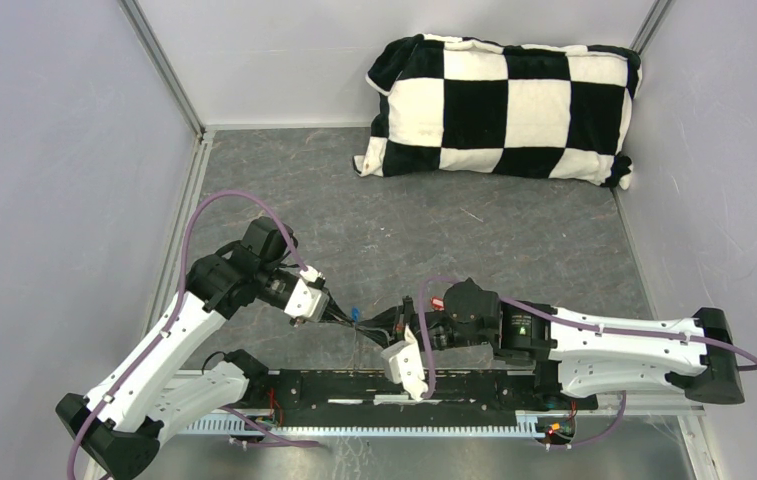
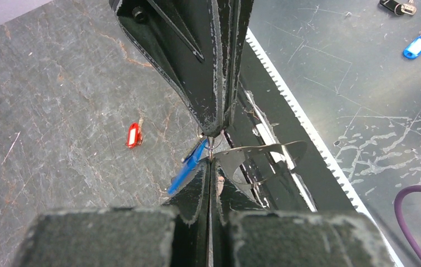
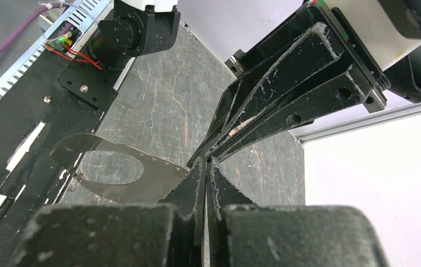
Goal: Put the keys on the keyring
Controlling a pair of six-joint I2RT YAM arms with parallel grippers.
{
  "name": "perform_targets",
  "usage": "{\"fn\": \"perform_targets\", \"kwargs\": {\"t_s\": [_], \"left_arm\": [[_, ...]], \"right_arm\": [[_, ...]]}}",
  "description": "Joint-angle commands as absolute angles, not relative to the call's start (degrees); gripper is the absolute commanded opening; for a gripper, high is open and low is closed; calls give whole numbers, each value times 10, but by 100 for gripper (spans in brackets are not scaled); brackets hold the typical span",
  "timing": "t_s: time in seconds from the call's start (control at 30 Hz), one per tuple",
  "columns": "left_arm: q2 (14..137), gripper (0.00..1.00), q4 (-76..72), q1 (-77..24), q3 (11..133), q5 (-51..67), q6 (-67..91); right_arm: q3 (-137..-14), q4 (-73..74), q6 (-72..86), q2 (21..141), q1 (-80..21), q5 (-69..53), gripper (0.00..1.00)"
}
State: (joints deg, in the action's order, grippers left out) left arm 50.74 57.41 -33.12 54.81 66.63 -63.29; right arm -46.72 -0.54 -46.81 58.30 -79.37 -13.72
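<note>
You are pinching the small blue-headed metal key (image 2: 188, 165) in the clenched right fingers, tip to tip with the left fingers gripping the floppy grey bead-edged keyring loop (image 3: 161, 177), which is trailing sideways toward the middle of the near edge of the desk (image 1: 514, 240).

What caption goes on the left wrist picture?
Left gripper and right gripper meet at blue key and keyring; red key lies apart.

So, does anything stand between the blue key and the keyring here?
Nothing visible does. The blue key hangs where the shut left gripper and right gripper meet tip to tip, and the keyring starts there. The red key lies apart on the table.
</note>
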Motion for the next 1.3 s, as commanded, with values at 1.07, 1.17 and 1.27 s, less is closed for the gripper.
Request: {"fn": "perform_targets", "kwargs": {"t_s": [1.07, 1.17, 1.27], "left_arm": [[528, 2, 660, -330, 617, 733, -771], [531, 2, 667, -330, 622, 745, -767], [544, 2, 716, -332, 641, 747, -815]], "right_arm": [[-494, 64, -470, 561, -717, -297, 0], [-493, 55, -473, 555, -715, -292, 0], [-498, 58, -483, 547, -715, -287, 0]]}}
